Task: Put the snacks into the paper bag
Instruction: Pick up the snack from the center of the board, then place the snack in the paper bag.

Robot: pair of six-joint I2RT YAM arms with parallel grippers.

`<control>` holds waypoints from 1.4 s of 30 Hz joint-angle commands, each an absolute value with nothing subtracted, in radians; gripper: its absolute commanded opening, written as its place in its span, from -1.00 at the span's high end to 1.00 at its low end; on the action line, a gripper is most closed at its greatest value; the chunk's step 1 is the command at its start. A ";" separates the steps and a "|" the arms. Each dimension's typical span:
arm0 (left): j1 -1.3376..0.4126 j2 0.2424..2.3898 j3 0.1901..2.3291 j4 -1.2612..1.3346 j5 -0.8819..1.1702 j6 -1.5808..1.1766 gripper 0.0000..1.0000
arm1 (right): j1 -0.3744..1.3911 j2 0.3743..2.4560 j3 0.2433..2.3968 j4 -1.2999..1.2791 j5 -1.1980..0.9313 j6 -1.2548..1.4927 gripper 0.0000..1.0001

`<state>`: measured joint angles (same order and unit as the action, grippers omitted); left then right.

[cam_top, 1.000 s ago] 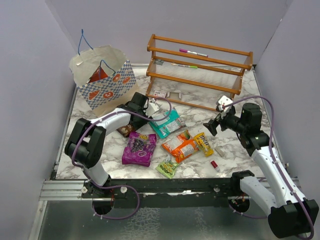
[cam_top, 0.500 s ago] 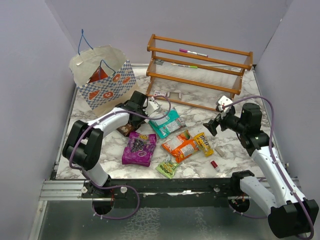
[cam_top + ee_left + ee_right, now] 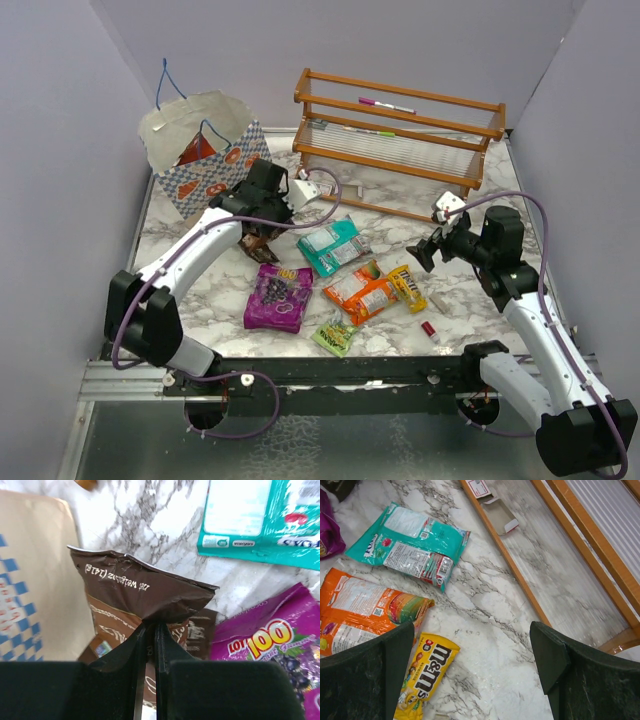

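From above, the left arm's wrist covers much of the brown crinkly packet [image 3: 262, 241] – only its dark lower end shows, just beside the blue-and-white checked paper bag [image 3: 216, 182]. The left fingers [image 3: 262, 222] are hard to make out here. A red packet [image 3: 197, 150] shows only as a corner inside the bag, which stands open-mouthed at the far left of the marble worktop [image 3: 460, 300]. A wooden slatted rack [image 3: 400, 140] stands to its right. A teal packet [image 3: 333, 245], a purple packet [image 3: 280, 297], an orange packet [image 3: 360, 292], a yellow packet [image 3: 407, 288] and a small light-green packet [image 3: 336, 334] lie flat between the arms, a tiny red cylinder [image 3: 428, 328] near the yellow one. The right fingers [image 3: 422, 252] hang spread above bare marble.

In the left wrist view the left fingers [image 3: 125, 675] are nearly closed, pinching a crumpled fold of the brown packet [image 3: 145, 597]; they hide its lower part, so I cannot tell whether it touches the worktop [image 3: 150, 525]. A darker patch to the right may be shadow. The bag [image 3: 30, 590], teal packet [image 3: 260, 520] and purple packet [image 3: 270, 650] are all cut off by the frame.

In the right wrist view the right fingers [image 3: 375, 675] stand wide apart, holding nothing. The orange packet [image 3: 365, 605] runs behind the left-hand finger, the yellow packet [image 3: 425, 677] is cut off below, the purple packet [image 3: 327, 535] is a sliver, and the teal packet [image 3: 410, 545] lies whole. The rack [image 3: 505, 555] crosses diagonally – a small white card at its top is blurred.
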<state>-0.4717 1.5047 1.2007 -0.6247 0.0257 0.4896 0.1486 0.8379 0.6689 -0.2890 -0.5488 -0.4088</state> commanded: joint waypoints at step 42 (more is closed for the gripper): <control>-0.465 1.638 2.277 -0.237 -0.101 0.456 1.00 | 0.137 0.820 0.662 -0.290 -0.573 -0.428 -0.99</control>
<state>-0.4713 1.6009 2.1777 -0.4007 0.0498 0.4068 0.1421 0.8303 0.6689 -0.2893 -0.5495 -0.4164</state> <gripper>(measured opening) 0.110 0.994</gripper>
